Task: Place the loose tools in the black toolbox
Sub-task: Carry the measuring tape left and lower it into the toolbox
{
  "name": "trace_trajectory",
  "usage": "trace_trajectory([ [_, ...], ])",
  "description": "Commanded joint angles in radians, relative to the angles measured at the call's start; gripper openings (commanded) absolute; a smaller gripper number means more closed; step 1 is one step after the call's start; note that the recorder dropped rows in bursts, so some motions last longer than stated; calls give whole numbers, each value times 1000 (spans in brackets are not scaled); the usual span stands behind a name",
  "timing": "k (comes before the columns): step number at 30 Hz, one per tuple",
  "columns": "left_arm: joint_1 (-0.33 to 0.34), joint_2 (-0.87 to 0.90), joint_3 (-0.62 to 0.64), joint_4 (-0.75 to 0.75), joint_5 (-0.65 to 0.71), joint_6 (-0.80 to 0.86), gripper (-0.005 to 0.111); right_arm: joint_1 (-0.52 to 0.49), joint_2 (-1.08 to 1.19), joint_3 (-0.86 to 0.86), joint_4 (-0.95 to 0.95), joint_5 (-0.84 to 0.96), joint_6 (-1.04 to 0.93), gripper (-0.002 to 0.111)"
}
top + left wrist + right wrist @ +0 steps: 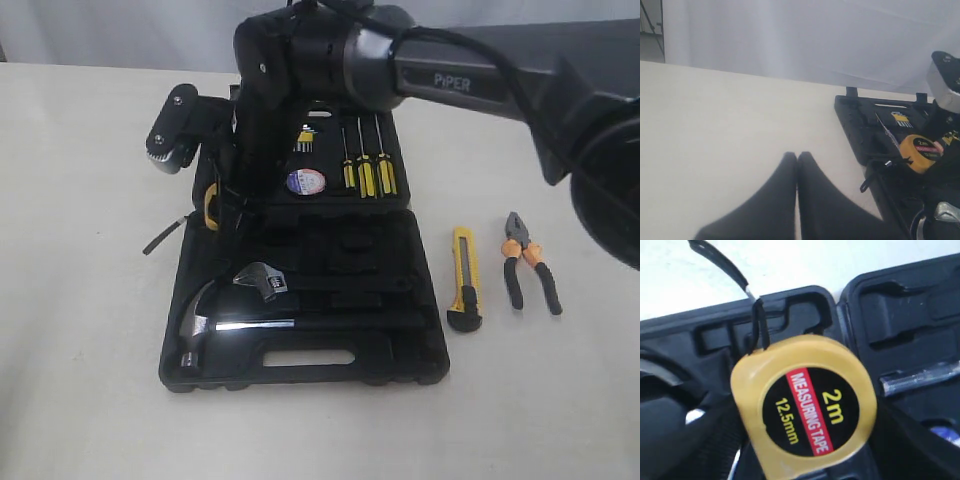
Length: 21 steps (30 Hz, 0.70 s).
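Note:
The yellow 2m tape measure (807,400) hangs low over the left part of the open black toolbox (400,350), with my right gripper (805,445) shut on it. Its black strap (160,238) trails out over the table. In the exterior view the right arm reaches across and hides most of the tape measure (211,205). The small tape roll (306,181) lies inside the box. The yellow-black utility knife (464,278) and the orange-handled pliers (530,262) lie on the table right of the box. My left gripper (797,159) is shut on nothing, above bare table left of the box.
A chrome claw hammer (215,320) and an adjustable wrench (262,280) rest in the box's front half. Three yellow-handled screwdrivers (366,165) and hex keys (305,138) sit at its back. The right arm's dark body (330,60) spans the upper box.

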Motion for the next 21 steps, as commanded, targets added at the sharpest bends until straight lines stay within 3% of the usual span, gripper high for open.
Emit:
trace_trajectory([
  [1, -6, 4, -5, 3, 1, -1, 0, 6, 32, -1, -11, -65, -91, 19],
  [21, -6, 4, -5, 3, 1, -1, 0, 16, 81, -1, 19, -99, -177, 19],
])
